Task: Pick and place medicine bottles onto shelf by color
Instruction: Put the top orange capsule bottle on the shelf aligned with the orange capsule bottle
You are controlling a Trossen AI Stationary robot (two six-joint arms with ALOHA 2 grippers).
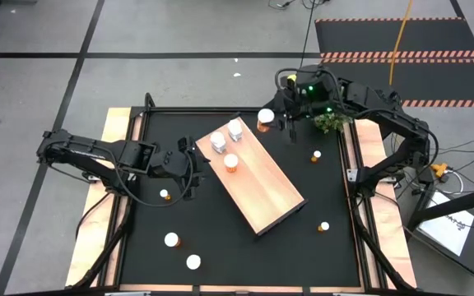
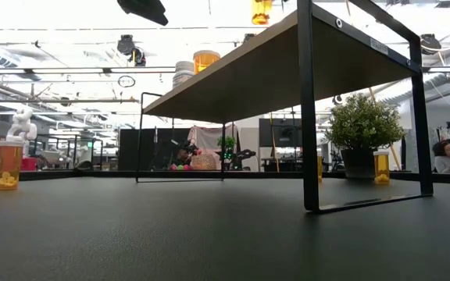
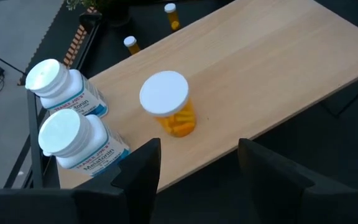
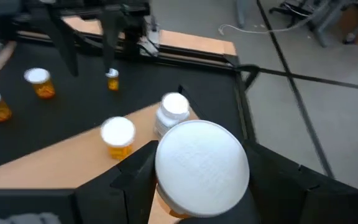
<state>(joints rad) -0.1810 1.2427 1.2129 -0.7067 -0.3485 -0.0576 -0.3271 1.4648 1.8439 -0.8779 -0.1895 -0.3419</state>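
Three bottles (image 1: 224,142) crowding shelf (image 1: 266,193) end; remainder bare.

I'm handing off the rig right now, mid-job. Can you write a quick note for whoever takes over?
Right hand: shut on an orange bottle with a white cap, held near the far corner of the shelf.
Left hand: open and empty, beside the shelf's left edge.
Done: two white bottles stand together at the shelf's far end, and one orange bottle stands next to them.
Left: place the held bottle, then collect the loose ones on the table: three on the left and front-left, three small ones on the right.
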